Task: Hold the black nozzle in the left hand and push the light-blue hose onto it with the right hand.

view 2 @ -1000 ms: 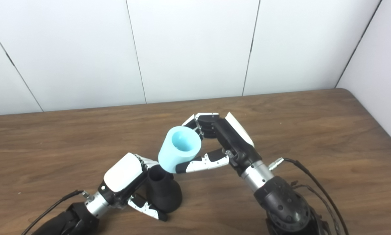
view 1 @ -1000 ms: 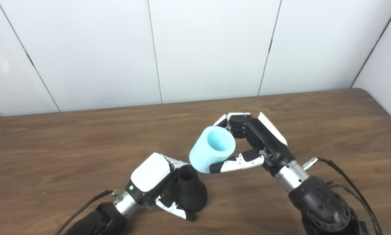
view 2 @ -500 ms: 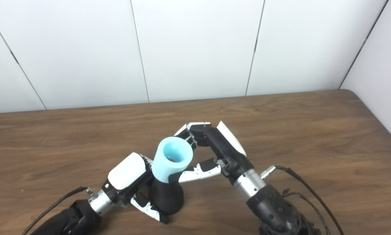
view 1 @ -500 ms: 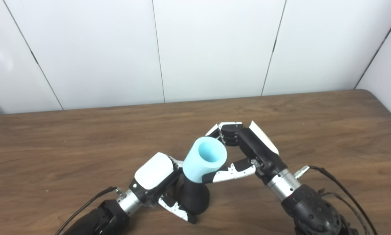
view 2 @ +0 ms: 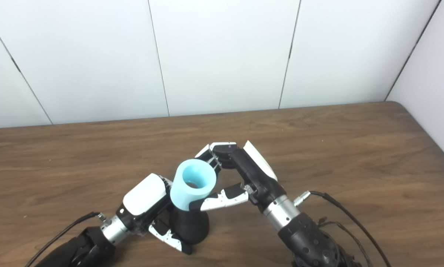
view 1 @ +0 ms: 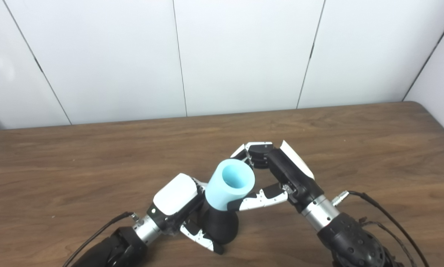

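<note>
A: What lies around the black nozzle [view 1: 220, 228]?

B: Bare wooden tabletop [view 1: 59, 167] on every side, with a white panelled wall [view 1: 244, 55] behind it. A cable with a metal plug [view 1: 339, 197] trails from the right wrist, well to the right of the nozzle, and a thinner cable [view 1: 96, 233] runs off the left wrist.

A: And where is the nozzle itself?

B: Standing on its wide base on the tabletop, near the front edge. The left hand [view 1: 177, 207] is clasped on it, thumb in front, fingers mostly hidden behind.

A: The light-blue hose [view 1: 229, 185]?

B: Directly above the nozzle, tilted, its lower end over the nozzle's neck. The right hand [view 1: 277, 176] holds it, thumb under its front side, fingers curled behind its upper rim.

A: Anything in the way?

B: The hose covers the nozzle's top, so how deep the neck sits inside cannot be told from outside.

A: Do the two views differ?

B: The right eye view looks further down the bore and shows something dark at the bottom of the hose [view 2: 193, 183]. In the left eye view the bore looks plain blue.
</note>
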Tool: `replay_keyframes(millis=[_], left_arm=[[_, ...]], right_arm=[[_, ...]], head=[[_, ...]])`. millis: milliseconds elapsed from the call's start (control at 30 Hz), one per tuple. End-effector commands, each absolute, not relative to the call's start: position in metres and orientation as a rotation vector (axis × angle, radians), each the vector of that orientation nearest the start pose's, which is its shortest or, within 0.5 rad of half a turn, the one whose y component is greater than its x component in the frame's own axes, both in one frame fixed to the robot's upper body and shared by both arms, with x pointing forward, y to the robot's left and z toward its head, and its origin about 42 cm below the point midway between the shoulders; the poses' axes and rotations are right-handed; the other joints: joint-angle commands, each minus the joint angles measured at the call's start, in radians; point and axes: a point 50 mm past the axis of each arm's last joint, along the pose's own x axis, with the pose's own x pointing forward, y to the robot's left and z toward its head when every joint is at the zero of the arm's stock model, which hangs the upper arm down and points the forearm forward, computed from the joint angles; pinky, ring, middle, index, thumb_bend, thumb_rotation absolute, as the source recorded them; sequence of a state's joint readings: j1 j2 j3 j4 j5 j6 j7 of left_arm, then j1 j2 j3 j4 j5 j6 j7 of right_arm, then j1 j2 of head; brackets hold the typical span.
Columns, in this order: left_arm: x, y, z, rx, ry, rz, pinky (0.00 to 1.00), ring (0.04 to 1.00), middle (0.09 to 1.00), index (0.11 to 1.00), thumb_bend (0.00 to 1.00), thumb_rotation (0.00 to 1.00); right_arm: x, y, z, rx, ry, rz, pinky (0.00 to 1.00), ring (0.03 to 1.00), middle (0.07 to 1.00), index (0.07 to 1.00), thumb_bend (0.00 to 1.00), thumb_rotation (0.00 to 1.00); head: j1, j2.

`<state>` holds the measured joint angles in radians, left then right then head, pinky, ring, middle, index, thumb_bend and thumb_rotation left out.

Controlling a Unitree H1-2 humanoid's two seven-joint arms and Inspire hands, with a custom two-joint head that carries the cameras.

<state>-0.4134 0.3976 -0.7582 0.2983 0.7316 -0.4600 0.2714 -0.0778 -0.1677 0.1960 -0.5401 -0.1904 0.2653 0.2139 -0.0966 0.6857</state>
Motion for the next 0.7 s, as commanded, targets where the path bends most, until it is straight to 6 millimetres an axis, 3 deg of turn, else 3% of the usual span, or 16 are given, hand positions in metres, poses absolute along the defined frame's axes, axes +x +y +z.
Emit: replay_keyframes(millis=[0,600,667], left_arm=[[0.2841,0.1443,0.0453,1.019,-0.566,-0.895,0.13,0.183,0.471,0.482,0.52,0.00],[0.2816,0.1430,0.0476,1.022,-0.567,-0.898,0.12,0.171,0.471,0.482,0.52,0.00],[0.2815,0.1428,0.0483,1.029,-0.571,-0.899,0.14,0.202,0.472,0.483,0.52,0.00]], right_arm=[[0.2669,-0.1818,0.2445,-0.373,-0.407,0.364,0.33,0.452,0.555,0.456,0.49,0.00],[0.2651,-0.1831,0.2447,-0.445,-0.439,0.370,0.32,0.461,0.557,0.452,0.49,0.00],[0.2648,-0.1832,0.2444,-0.448,-0.440,0.371,0.32,0.462,0.558,0.452,0.49,0.00]], head=[[-0.001,0.000],[0.004,0.012],[0.004,0.013]])
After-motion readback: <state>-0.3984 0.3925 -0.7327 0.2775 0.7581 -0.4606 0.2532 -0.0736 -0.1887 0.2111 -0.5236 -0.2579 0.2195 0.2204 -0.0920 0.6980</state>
